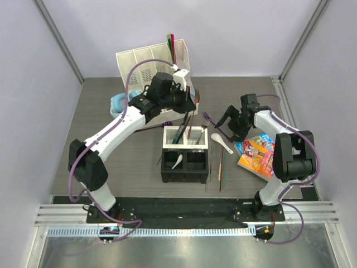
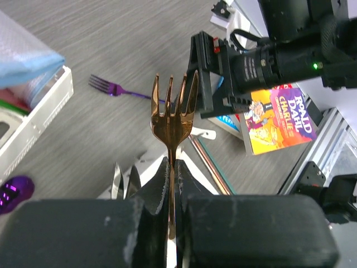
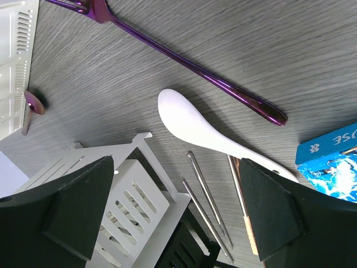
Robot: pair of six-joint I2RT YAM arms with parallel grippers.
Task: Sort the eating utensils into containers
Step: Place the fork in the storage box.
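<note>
The left arm (image 1: 120, 131) is reaching forward and inward, and the left gripper (image 2: 172, 178) is angling downward with its fingers (image 2: 150, 192) pinching tight on the stem of a copper fork (image 2: 173, 120). The right arm (image 1: 290, 153) is bending at the elbow toward the centre. The right gripper (image 3: 175, 167) is hovering low with its fingers standing wide apart, gripping nothing.

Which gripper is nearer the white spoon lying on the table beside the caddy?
Right. Right gripper hovers open above the white spoon; left gripper holds a copper fork over the caddy, farther left.
</note>
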